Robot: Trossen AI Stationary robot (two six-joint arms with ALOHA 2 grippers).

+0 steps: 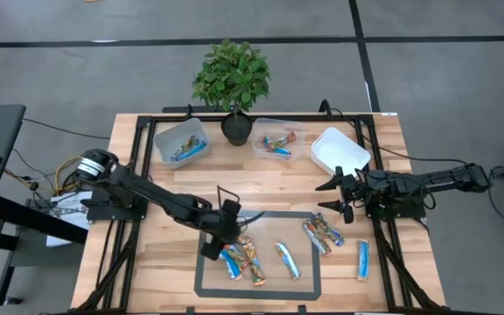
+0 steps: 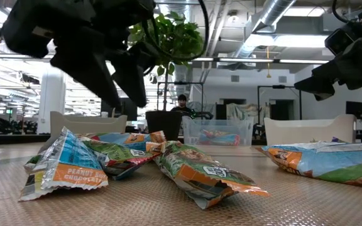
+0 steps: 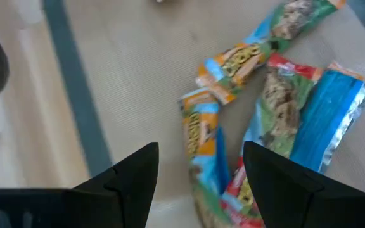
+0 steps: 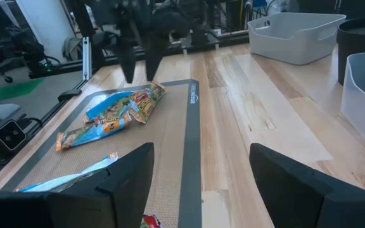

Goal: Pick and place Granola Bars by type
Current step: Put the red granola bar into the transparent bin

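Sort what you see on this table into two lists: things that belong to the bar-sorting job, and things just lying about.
Belongs to the job:
- granola bars on the mat
- left tub, middle tub, white tub
- left gripper, open over the bars
- right gripper, open

Just lying about:
- potted plant

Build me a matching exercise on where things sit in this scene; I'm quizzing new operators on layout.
Column one:
1. left hand
2. right hand
3. potted plant
4. lone blue bar

Column two:
a. off the mat, on its right-arm side
b. far table edge, between tubs
c. open, over the bar cluster
d. open, beside the white tub

Pairs: 1-c, 2-d, 3-b, 4-a
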